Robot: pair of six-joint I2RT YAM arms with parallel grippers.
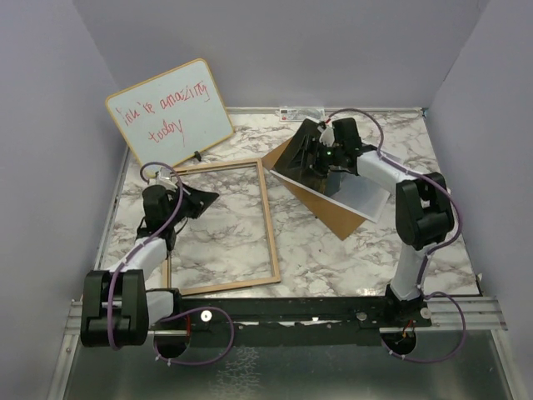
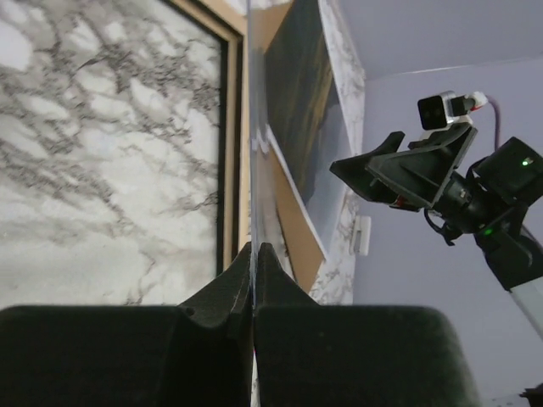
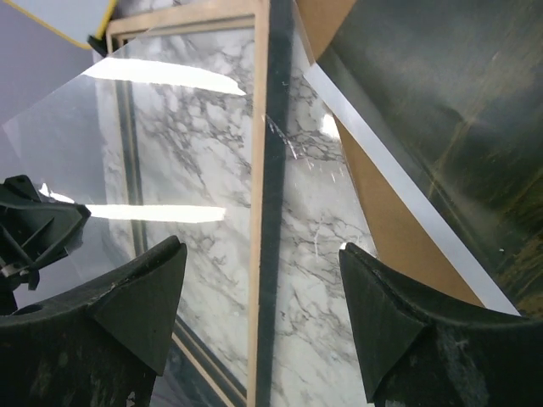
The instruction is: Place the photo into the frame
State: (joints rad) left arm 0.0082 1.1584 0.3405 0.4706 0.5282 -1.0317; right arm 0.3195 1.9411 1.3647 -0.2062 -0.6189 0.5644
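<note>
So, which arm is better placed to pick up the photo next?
Right. The right gripper is open and hangs close by the photo on the board. The left gripper is shut on the clear sheet, across the frame from the photo, so it is not free.

White table (image 1: 333,258) with grey marble lines. At the back left, a whiteboard (image 1: 171,112) with a light wood edge, tipped to one side and propped against the grey wall (image 1: 350,50). Red handwriting on it, with "amazing today" among the words. Right of the middle, a flat brown board (image 1: 331,218) on the table, turned at a slant and mostly covered. A clear shiny sheet (image 3: 170,144), lifted at a slant, see-through down to the marble, with bright stripes of light on it. A small white thing (image 1: 301,111) at the foot of the back wall.
</note>
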